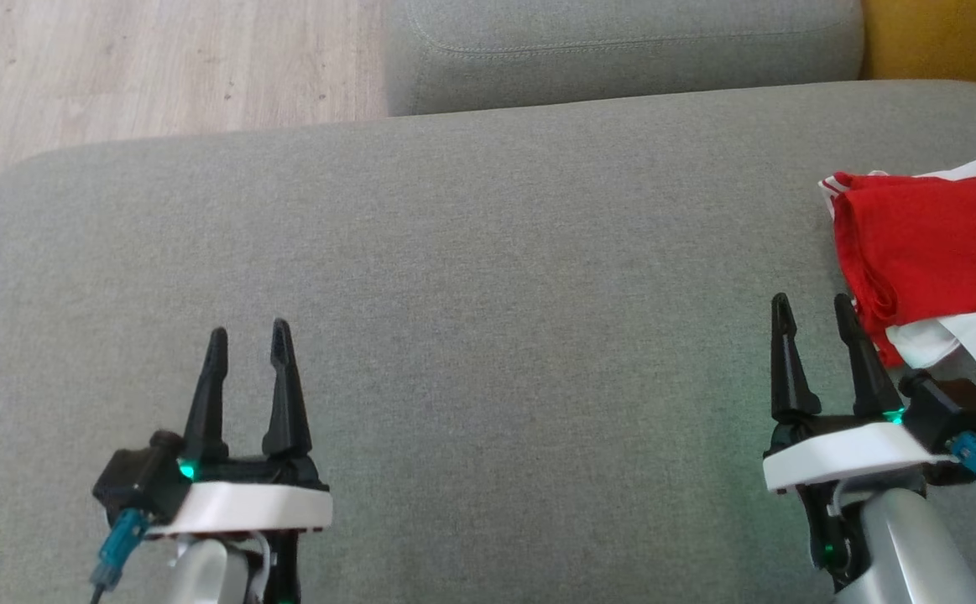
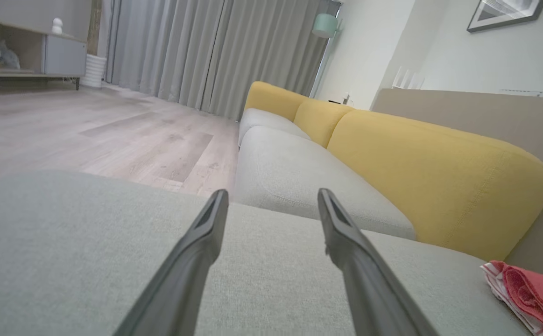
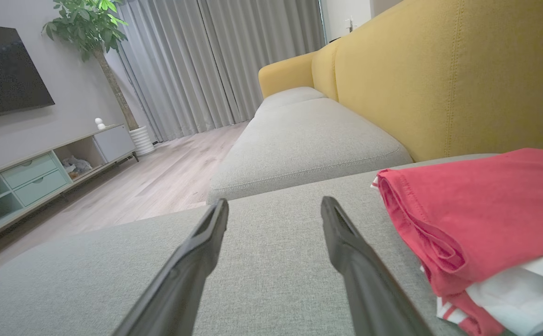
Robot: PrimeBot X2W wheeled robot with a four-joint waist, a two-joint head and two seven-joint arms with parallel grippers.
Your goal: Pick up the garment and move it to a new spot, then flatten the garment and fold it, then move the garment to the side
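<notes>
The garment (image 1: 928,252) is a red cloth with white parts, lying folded at the right edge of the grey sofa cushion (image 1: 488,277). It appears close on the right in the right wrist view as the garment (image 3: 481,219), and small at the lower right in the left wrist view as the garment (image 2: 530,291). My right gripper (image 1: 815,312) is open, just left of the garment, holding nothing; its fingers (image 3: 206,247) hover over bare cushion. My left gripper (image 1: 248,337) is open at the lower left, far from the garment, over bare cushion (image 2: 66,242).
A second grey seat cushion (image 1: 622,50) lies beyond the one in front of me. A yellow backrest (image 3: 439,70) runs along the right side. Wooden floor (image 1: 118,67) lies past the cushion's far left edge, with a low TV cabinet (image 3: 28,177) and curtains beyond.
</notes>
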